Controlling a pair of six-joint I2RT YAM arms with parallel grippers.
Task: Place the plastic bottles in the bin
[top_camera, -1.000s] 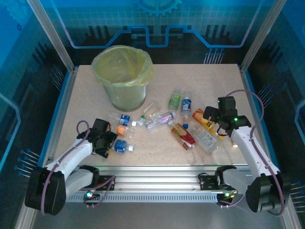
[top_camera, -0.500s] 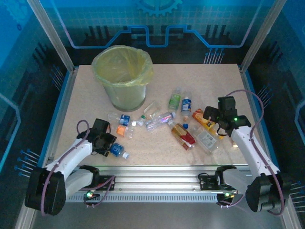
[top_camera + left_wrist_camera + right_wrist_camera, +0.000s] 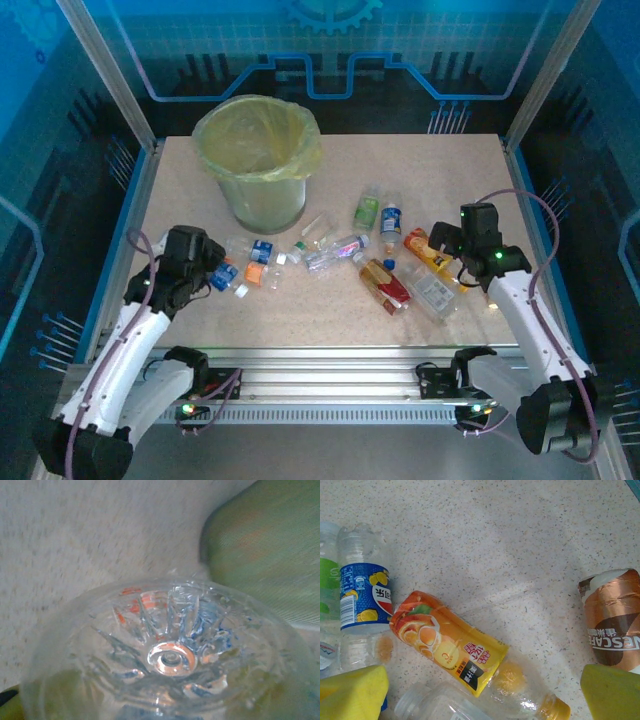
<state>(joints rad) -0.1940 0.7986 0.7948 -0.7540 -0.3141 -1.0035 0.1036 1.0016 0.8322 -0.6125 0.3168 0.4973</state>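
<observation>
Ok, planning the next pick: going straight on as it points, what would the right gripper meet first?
Probably the orange-labelled bottle, lying on the table straight ahead of the right gripper; depth is unclear.

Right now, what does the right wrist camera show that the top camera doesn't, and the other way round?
Right wrist: readable label print, like Nescafe on the brown bottle. Top: the bin, and the left end effector gripping a clear bottle. Both: the orange-labelled bottle lying beside the blue-labelled bottle.
</observation>
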